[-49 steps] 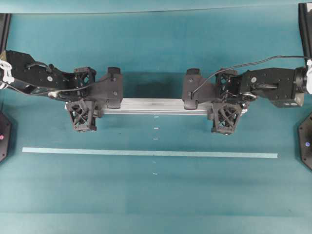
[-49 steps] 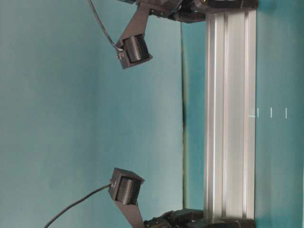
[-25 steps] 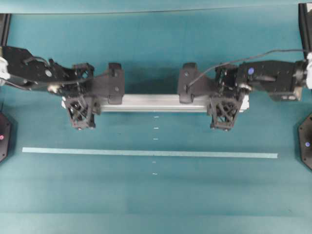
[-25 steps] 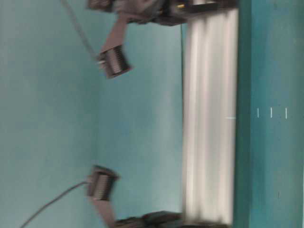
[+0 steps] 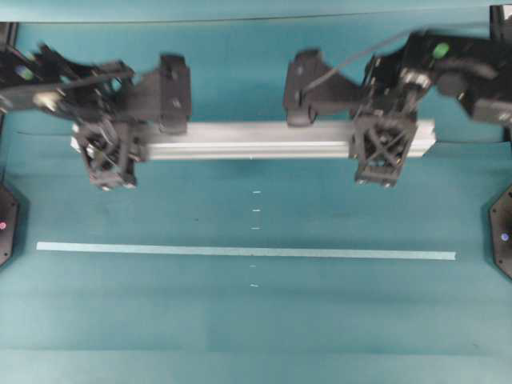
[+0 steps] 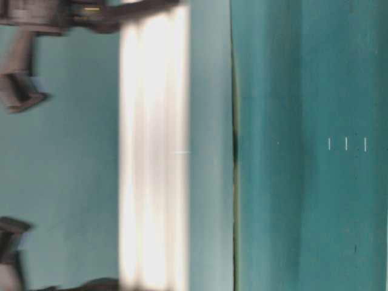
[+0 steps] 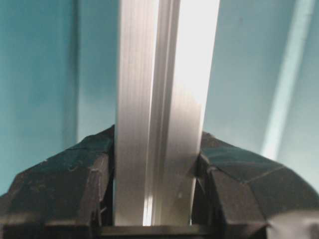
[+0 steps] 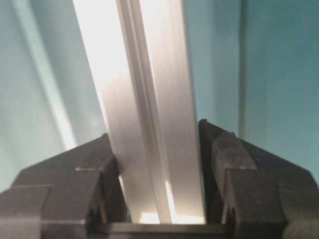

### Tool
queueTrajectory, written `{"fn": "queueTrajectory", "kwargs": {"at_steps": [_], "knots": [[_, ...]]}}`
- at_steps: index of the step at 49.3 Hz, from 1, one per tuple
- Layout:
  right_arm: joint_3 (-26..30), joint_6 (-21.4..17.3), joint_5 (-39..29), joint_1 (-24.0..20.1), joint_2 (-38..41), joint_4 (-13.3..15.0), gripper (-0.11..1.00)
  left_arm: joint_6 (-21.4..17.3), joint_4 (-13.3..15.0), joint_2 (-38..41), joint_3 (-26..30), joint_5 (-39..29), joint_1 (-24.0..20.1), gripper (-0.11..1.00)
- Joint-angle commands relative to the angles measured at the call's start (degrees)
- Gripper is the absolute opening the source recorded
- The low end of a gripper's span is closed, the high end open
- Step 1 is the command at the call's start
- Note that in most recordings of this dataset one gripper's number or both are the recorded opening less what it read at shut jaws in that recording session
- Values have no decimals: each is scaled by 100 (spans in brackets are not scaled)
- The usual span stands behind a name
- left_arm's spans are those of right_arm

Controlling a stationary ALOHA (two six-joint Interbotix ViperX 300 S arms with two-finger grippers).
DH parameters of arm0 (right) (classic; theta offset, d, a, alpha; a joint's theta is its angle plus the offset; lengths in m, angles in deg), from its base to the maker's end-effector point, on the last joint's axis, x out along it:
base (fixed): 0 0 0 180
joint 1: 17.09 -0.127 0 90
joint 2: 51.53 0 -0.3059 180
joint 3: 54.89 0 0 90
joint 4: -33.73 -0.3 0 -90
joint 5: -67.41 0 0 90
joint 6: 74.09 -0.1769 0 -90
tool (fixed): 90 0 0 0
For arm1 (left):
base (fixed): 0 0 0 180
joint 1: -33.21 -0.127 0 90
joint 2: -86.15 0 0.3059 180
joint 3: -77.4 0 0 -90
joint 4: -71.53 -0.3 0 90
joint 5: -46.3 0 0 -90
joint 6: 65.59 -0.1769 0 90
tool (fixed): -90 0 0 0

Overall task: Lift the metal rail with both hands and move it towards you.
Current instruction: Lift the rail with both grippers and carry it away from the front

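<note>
Spanning overhead view, the metal rail, grooved silver extrusion, hung beyond the pale tape strip, lattice-fingered left gripper and right gripper clamping its ends. Table-level: rail blurred, clear of the teal table. Wrist views: black jaws pinched both rail flanks.

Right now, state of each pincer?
Left pincer: shut on the metal rail.
Right pincer: shut on the metal rail.

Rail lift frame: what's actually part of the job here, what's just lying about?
In the job:
- long silver grooved aluminium rail, held off the table
- left black gripper, fingers clamped on the rail
- right black gripper, clamped likewise

Lying about:
- thin pale tape strip
- small white tick marks
</note>
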Motion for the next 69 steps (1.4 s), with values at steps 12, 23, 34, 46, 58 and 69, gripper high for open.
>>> {"fn": "queueTrajectory", "kwargs": {"at_steps": [12,23,34,46,58,69], "knots": [[1178,-325,-861,-229,-158,-149,43,211,-9,-369,1222,-1002,343,32],[1564,-721,-1336,-378,-264,-132,43,378,-9,-220,2118,-1854,571,32],[2118,-1125,-1556,-615,-378,9,43,659,-9,-114,2856,-2259,800,32],[2364,-1151,-1617,-738,-360,9,43,861,-9,-70,3085,-2347,1037,32],[2399,-1160,-1626,-800,-334,0,43,888,-9,-35,3138,-2355,1143,32],[2329,-1160,-1626,-800,-352,0,43,888,-9,18,3208,-2355,1178,32]]}}
